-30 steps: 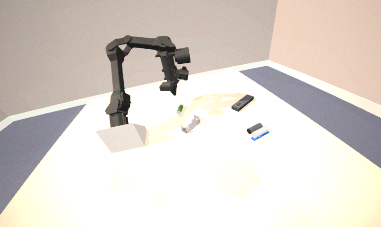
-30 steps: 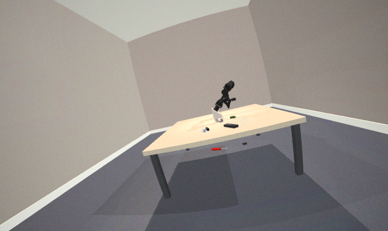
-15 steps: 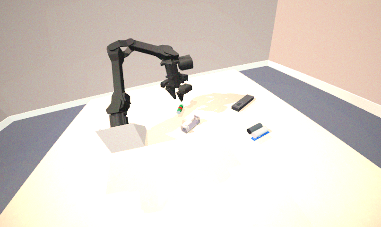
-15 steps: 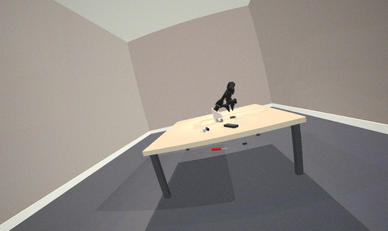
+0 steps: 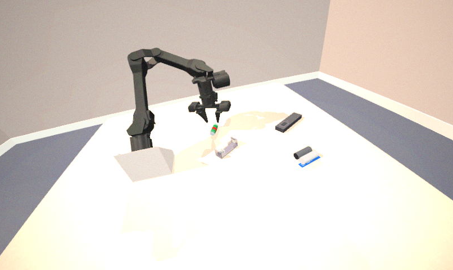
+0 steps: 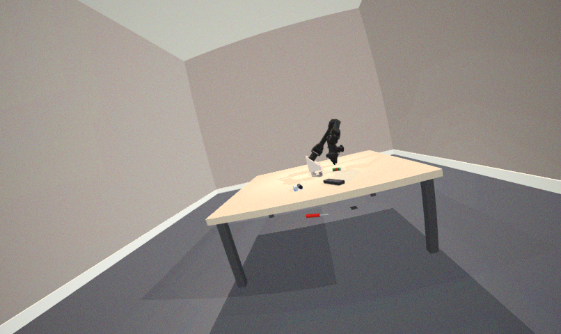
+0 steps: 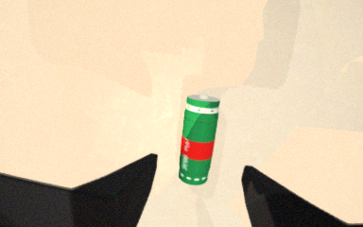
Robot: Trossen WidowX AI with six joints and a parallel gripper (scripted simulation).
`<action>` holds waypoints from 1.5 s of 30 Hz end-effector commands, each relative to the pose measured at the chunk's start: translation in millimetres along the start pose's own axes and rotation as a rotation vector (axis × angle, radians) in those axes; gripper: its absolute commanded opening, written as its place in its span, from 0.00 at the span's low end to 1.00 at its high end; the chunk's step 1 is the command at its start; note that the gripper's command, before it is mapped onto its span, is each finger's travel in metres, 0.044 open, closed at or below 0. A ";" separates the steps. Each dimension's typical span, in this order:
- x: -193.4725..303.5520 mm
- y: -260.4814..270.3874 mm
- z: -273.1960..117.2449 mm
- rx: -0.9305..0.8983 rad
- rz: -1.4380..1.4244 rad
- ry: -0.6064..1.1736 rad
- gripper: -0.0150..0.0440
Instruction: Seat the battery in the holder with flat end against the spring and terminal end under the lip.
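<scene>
The green battery with a red band [image 5: 214, 129] [image 6: 336, 169] [image 7: 198, 142] lies on its side on the table. In the wrist view its terminal end points up the frame and its flat end points down, between and a little beyond the fingertips. My gripper [image 5: 212, 121] [image 6: 334, 163] [image 7: 199, 166] is open and empty, above the battery, with one finger on each side of its line. The grey holder [image 5: 227, 149] [image 6: 317, 175] stands empty on the table, near the battery in the top view. It is out of the wrist view. Its spring and lip are too small to make out clearly.
A black remote-like box [image 5: 288, 122] [image 6: 333, 181] lies on the table. A dark cylinder [image 5: 302, 152] [image 6: 300, 186] lies beside a white cylinder [image 5: 309, 157] with a blue strip. A pale slanted block [image 5: 145, 163] [image 6: 313, 165] stands by the arm's base. A red-handled screwdriver [image 6: 312, 215] shows below the table's edge.
</scene>
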State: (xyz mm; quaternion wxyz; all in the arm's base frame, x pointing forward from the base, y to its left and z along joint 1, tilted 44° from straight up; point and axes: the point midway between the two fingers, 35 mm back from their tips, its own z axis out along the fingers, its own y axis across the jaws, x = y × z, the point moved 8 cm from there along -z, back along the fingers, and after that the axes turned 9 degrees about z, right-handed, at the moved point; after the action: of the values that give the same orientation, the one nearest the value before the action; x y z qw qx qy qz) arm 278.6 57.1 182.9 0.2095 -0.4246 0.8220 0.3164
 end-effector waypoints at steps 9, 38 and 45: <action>0.3 -0.2 15.7 0.000 -0.015 0.000 0.67; 0.5 1.1 50.1 -0.001 -0.015 -0.004 0.44; 0.5 1.1 50.1 -0.001 -0.015 -0.004 0.40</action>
State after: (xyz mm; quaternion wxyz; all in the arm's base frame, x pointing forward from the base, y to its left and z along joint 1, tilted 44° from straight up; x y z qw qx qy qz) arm 281.6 92.5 149.6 0.2169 -0.4325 0.8159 0.3166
